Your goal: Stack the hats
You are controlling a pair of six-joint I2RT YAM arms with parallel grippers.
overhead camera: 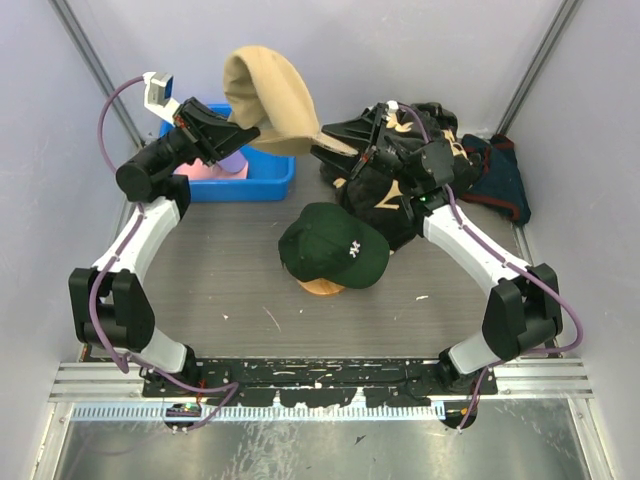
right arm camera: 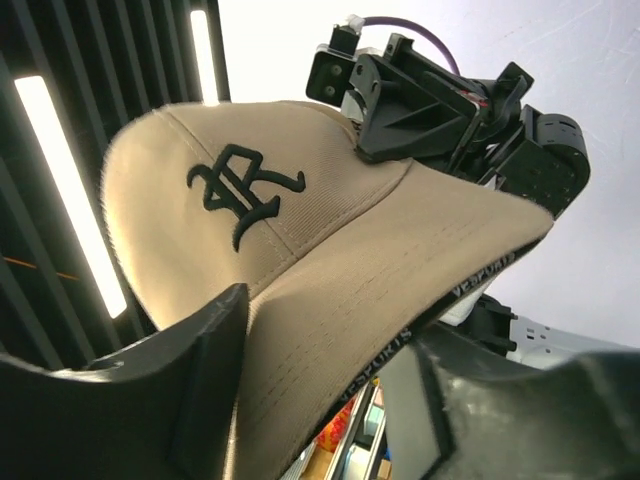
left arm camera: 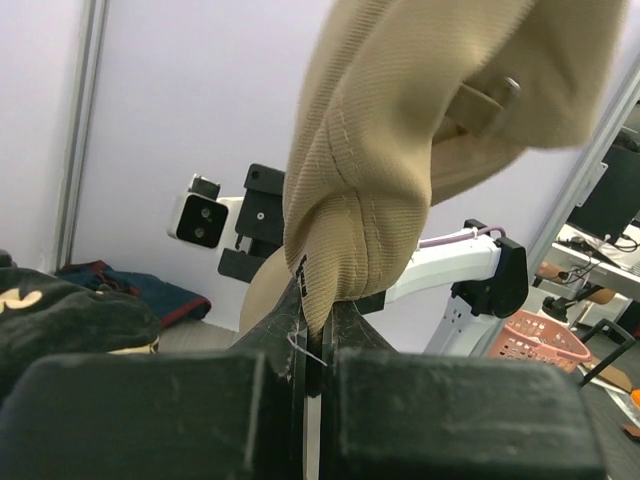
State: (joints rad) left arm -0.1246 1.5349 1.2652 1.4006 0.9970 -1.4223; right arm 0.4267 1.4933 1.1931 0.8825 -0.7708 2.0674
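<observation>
A tan hat (overhead camera: 268,95) hangs in the air at the back of the table, with my left gripper (overhead camera: 232,128) shut on its rear edge (left arm camera: 322,320). The cap's fabric (left arm camera: 430,130) bulges above the left fingers. My right gripper (overhead camera: 335,148) stands open around the tan brim (right arm camera: 300,230). One finger (right arm camera: 200,370) lies against the brim's top, while the other (right arm camera: 470,400) stays a little apart below it. A dark green hat (overhead camera: 333,245) sits on a wooden stand (overhead camera: 322,287) at mid table. Pink (overhead camera: 200,168) and lavender (overhead camera: 232,160) hats lie in a blue bin, mostly hidden.
The blue bin (overhead camera: 262,180) stands at the back left under my left arm. A black cloth with tan marks (overhead camera: 385,195) lies heaped at the back right beneath my right arm. A dark blue and red cloth (overhead camera: 497,175) lies beside it.
</observation>
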